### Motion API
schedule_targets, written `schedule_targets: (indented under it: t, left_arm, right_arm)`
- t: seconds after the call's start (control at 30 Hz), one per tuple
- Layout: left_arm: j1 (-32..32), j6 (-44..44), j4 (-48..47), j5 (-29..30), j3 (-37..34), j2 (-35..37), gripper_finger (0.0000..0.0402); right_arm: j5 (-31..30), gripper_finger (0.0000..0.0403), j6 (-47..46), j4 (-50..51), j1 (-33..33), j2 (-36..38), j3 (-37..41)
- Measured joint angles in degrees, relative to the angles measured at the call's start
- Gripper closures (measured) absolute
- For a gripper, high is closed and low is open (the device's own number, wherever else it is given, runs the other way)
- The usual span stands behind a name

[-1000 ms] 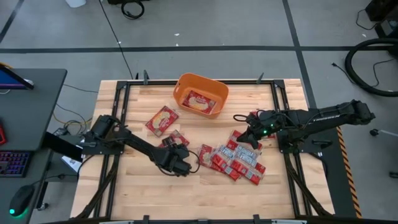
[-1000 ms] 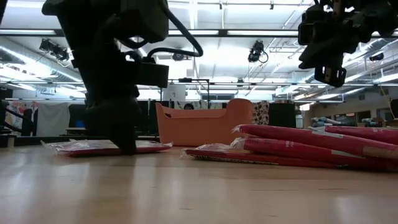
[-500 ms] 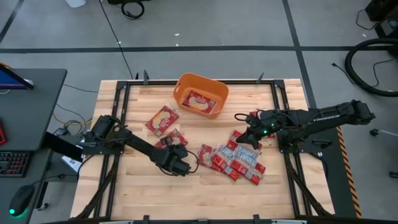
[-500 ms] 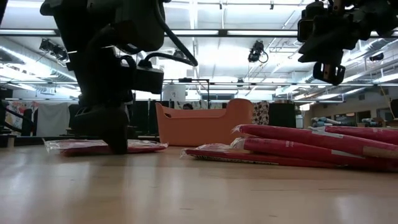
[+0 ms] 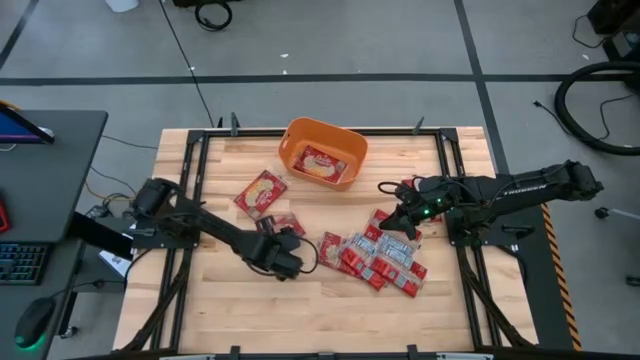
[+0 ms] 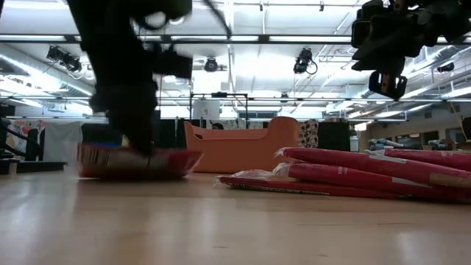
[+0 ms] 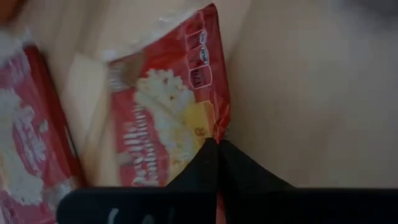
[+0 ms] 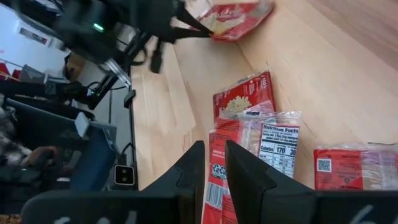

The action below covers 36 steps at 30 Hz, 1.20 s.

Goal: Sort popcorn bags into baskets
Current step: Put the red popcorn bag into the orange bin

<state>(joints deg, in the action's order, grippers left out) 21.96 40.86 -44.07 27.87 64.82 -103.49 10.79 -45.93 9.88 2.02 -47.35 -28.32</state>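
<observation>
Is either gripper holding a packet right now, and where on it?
The left gripper is shut on a flat red popcorn packet, pinched at its edge. The right gripper holds nothing.

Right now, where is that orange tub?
In the high view the tub sits at the table's far edge, near the middle, one bag inside it and another bag just left of it.
</observation>
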Motion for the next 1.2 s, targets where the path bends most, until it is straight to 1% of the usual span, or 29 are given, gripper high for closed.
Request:
schedule_targets:
  t: [0.27,0.37,0.5,0.63,0.8,1.03,1.13,1.2]
  left_arm:
    - [0.0,0.0,-0.3,0.3,0.0,7.9,0.04]
    - [-0.4,0.0,-0.2,0.1,0.1,8.8,0.04]
    - [-1.0,-1.1,0.8,-2.8,0.1,8.6,0.04]
    - [-1.5,-2.4,2.5,-2.9,0.1,8.6,0.04]
    - [-2.3,-2.6,4.9,-3.2,0.1,8.6,0.04]
    - [-2.3,-3.2,10.8,-6.1,0.1,8.6,0.04]
    - [-2.3,-3.2,13.5,-6.7,0.1,8.6,0.04]
    - [-2.3,-3.2,14.4,-6.7,0.1,8.7,0.04]
  right_arm:
    - [-0.5,0.0335,2.1,-0.9,0.0,0.0,0.0]
    - [-1.2,0.0335,2.8,-1.1,0.0,0.0,0.0]
    - [-1.8,0.0335,8.2,-4.1,1.0,-1.7,0.0]
    - [-5.0,0.0335,13.5,-6.8,2.1,-6.0,0.0]
    - [-5.6,0.0322,20.2,-14.9,2.2,-13.9,0.0]
    - [-6.7,0.027,31.1,-30.3,2.4,-23.9,0.0]
    - [-6.6,0.0248,32.8,-35.6,2.4,-27.0,0.0]
    - [-6.4,0.0236,32.7,-37.0,2.4,-28.7,-0.4]
